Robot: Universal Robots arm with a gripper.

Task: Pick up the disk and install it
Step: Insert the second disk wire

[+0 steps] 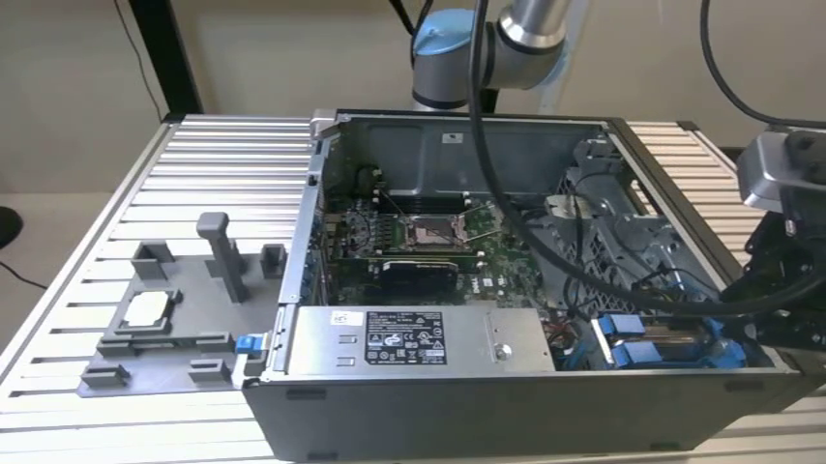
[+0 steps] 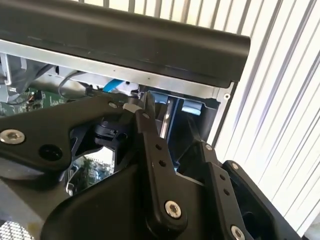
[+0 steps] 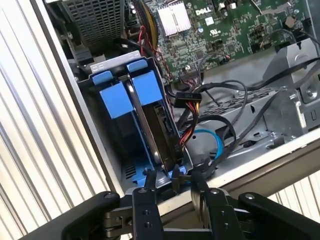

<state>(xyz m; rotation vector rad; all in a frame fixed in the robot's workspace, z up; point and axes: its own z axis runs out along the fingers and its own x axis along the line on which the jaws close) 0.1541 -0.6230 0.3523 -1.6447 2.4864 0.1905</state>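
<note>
Hand (image 3: 167, 181) wide open before the disk (image 3: 152, 117), standing on edge in the blue drive bay (image 3: 116, 100) straight ahead of fingertips; judged risk of snagging the cables (image 3: 187, 107) alongside, or jamming if tilted.

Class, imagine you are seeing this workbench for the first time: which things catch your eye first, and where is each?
The open computer case dominates the slatted table, its green motherboard exposed. In the case's corner at the exterior view's right, the blue-framed disk stands on edge in its bay, with the black pincer at its near end. A grey fixture tray lies at the exterior view's left.
</note>
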